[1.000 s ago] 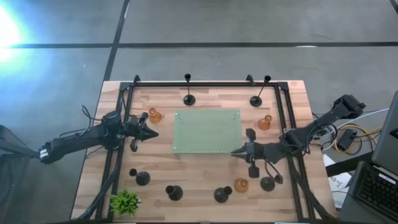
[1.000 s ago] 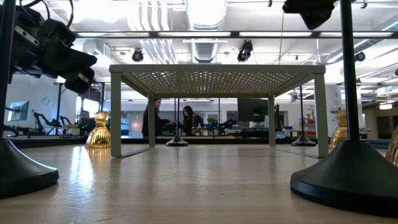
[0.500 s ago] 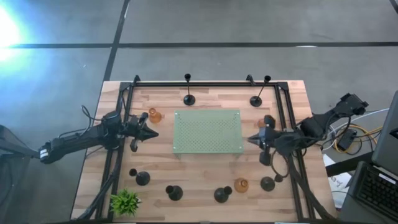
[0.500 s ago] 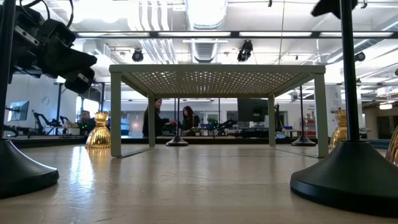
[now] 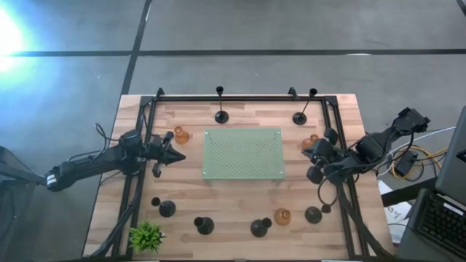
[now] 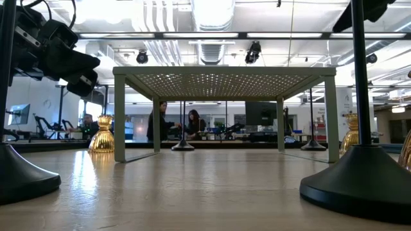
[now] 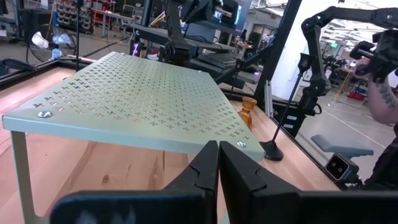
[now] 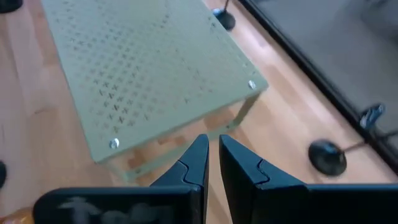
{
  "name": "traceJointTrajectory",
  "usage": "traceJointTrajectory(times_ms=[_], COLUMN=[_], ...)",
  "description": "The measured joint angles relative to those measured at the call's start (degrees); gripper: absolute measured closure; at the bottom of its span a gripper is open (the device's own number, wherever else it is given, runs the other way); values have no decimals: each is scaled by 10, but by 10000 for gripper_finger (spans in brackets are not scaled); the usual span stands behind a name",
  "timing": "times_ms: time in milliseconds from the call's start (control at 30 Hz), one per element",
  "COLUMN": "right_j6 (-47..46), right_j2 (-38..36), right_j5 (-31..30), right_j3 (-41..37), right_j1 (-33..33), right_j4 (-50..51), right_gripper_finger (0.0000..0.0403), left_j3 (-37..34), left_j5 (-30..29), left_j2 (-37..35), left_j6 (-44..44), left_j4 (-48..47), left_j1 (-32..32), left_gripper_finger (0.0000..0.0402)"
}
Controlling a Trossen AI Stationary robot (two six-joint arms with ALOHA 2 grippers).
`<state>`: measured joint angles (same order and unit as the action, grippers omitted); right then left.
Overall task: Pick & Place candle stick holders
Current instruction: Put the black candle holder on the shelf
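One arm moved: your right gripper (image 5: 318, 155) swung back from the mat (image 5: 242, 153) toward the amber holder (image 5: 312, 140) at the surface's right edge, jaws nearly closed and empty. Left gripper (image 5: 169, 151) waited, jaws closed. No holder sat on the mat.

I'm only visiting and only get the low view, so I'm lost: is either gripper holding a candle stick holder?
Observer: No. The right gripper is empty, its fingers together, as its wrist view shows.
Visitor: Where is it?
Observer: From above, it is off the right end of the green perforated stand, close to an amber holder.
Visitor: And the other arm?
Observer: The left gripper waits off the stand's left end, shut and empty.
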<state>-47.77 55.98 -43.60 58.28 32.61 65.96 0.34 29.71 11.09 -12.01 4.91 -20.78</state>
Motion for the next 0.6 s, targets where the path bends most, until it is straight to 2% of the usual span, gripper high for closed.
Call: traceJointTrajectory(times_ms=[200,433,600], right_j6=[105,263,332], right_j2=[0,0,0], right_j5=[0,7,56], right_j3=[-26,-39,-38], right_j1=[0,-5,-35], right_j4=[-104,-233,-271], right_gripper_finger=[371,393,394], left_j3=[0,0,0], left_j5=[0,0,0], left_j2=[0,0,0], left_j6=[0,0,0], left_j4=[0,0,0], left_j1=[0,0,0], left_gripper_finger=[383,385,384])
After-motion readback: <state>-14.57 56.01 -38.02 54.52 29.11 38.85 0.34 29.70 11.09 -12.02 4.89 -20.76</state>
